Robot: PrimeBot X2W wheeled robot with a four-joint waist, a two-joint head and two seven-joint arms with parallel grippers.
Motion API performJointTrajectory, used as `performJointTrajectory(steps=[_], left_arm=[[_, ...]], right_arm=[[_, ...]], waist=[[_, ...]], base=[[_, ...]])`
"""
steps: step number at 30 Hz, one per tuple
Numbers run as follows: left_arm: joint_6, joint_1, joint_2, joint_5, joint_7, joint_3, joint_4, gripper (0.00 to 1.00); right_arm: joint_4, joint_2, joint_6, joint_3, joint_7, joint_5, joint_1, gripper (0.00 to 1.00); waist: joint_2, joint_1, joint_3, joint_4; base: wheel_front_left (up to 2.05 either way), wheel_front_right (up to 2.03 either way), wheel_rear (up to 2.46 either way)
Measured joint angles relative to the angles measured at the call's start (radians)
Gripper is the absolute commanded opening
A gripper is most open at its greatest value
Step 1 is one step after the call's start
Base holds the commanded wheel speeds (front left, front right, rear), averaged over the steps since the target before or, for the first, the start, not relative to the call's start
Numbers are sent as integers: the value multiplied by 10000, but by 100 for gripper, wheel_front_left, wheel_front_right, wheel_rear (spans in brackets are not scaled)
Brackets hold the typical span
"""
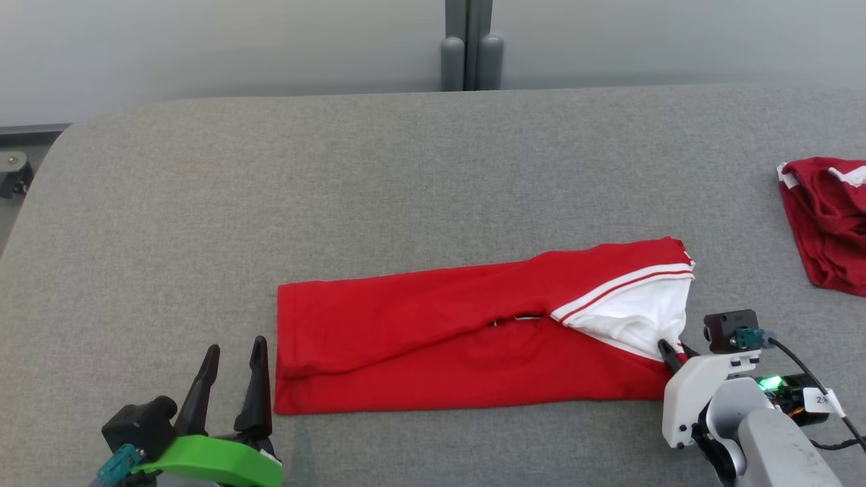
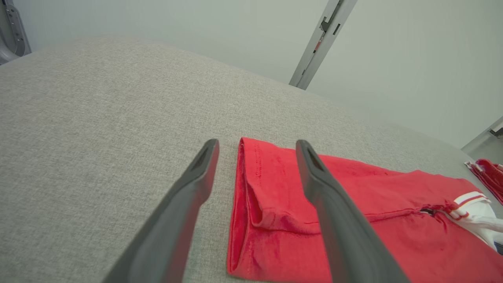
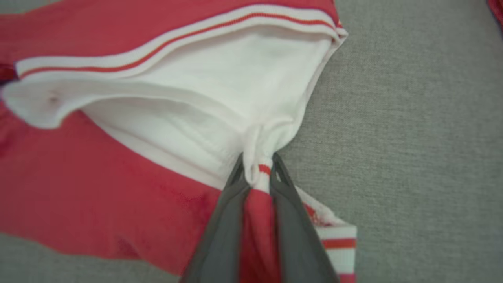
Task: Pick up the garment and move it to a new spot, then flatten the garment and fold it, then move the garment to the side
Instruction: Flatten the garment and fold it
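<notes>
A red garment with white sleeve and striped trim lies folded lengthwise across the grey table. My right gripper is shut on the bunched white-and-red cloth at the garment's right end; in the right wrist view the fabric is pinched between its fingers. My left gripper stands open just left of the garment's left edge. In the left wrist view the garment has its folded edge between the two spread fingers, below them.
A second, darker red garment lies crumpled at the table's right edge, also seen as a red bundle in the left wrist view. A grey post stands behind the table. The far half of the table is mostly bare cloth.
</notes>
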Motion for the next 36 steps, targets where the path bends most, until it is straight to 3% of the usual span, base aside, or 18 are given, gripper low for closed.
performJointTrajectory(steps=[10, 16, 21, 29, 36], left_arm=[[-52, 12, -23, 115, 0, 17, 17, 100], [-69, 19, -77, 157, 0, 40, 0, 100], [-73, 28, -111, 173, 0, 77, 2, 100], [-86, 22, -153, 211, 0, 75, 10, 100], [-119, -76, -151, 234, 0, 58, 6, 100]], right_arm=[[309, -50, 12, -782, -777, -171, -648, 0], [-431, -731, 12, -1793, -729, -190, -595, 0], [-1400, -713, 10, -2008, -583, -25, -394, 0], [-3296, 29, 10, -376, -224, 399, -232, 0], [-3822, 433, 10, 1774, -6, 809, -437, 0]], waist=[[0, 0, -112, -252], [0, 0, -205, -373], [0, 0, -260, -477], [0, 0, -235, -476], [0, 0, -158, -228]], base=[[0, 0, 0], [0, 0, 0], [0, 0, 0], [0, 0, 0], [0, 0, 0]])
